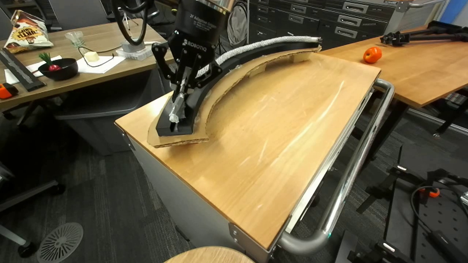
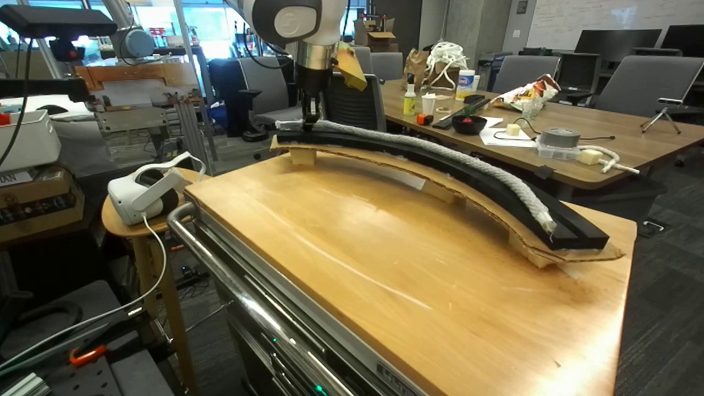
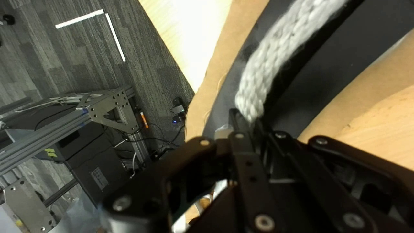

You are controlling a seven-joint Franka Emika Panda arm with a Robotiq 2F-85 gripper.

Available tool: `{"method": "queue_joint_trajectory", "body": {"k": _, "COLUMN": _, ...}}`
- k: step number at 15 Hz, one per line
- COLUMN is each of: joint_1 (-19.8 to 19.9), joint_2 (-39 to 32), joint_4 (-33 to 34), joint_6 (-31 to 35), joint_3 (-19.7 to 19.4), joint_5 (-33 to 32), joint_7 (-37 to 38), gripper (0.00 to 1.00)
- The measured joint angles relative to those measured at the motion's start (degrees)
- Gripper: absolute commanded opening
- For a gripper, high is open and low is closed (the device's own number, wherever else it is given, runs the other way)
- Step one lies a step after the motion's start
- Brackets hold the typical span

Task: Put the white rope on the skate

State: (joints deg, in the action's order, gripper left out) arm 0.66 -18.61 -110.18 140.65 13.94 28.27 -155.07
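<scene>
The white rope (image 1: 270, 44) runs along the top of the black curved skate (image 1: 185, 123). In an exterior view the rope (image 2: 440, 148) follows the skate (image 2: 583, 231), and its free end rests near the strip's inner edge. My gripper (image 1: 182, 89) is at one end of the skate, its fingers closed around the rope near its taped end, which sticks out past them. The gripper (image 2: 309, 122) also shows low over the strip there. In the wrist view the rope (image 3: 281, 42) enters between the fingertips (image 3: 247, 121), over the skate (image 3: 349, 48) beside a dark groove or shadow.
The skate stands on a curved cardboard base (image 2: 352, 155) propped on blocks on the wooden cart top (image 2: 352, 220). A chrome rail (image 1: 351, 164) runs along one cart side. A table with a bowl (image 1: 62, 69) and a stool with a white headset (image 2: 129, 195) stand nearby.
</scene>
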Motion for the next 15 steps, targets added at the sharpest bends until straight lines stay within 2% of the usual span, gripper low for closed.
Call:
{"method": "queue_joint_trajectory", "body": {"k": 8, "joint_1": -0.1, "joint_2": -0.1, "joint_4": 0.0, "joint_6": -0.5, "joint_3": 0.0, "joint_5": 0.0, "joint_7": 2.1, "gripper": 0.02}}
{"method": "queue_joint_trajectory", "body": {"k": 15, "joint_1": -1.6, "joint_2": 0.0, "joint_4": 0.0, "joint_6": -0.9, "joint_3": 0.0, "joint_5": -0.6, "joint_7": 7.2, "gripper": 0.02}}
